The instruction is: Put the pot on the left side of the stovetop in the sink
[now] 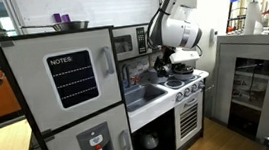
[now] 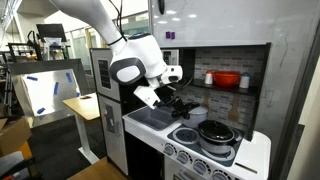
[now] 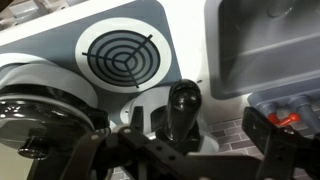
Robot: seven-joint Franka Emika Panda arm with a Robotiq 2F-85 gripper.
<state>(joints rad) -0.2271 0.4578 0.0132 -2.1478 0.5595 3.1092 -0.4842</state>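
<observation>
Your gripper point(image 2: 170, 98) hung wide open above the stovetop point(image 2: 250, 150), with the pot point(image 2: 215, 133) on a burner to one side and the sink point(image 2: 148, 117) to the other.

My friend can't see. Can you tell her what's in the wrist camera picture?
The robot's open gripper hangs above a white toy stovetop. A black ringed burner sits in the middle, the dark pot is at the lower left, and the grey sink is at the upper right.

Dark pot point(image 2: 215, 133) on white stovetop point(image 2: 254, 152)
</observation>
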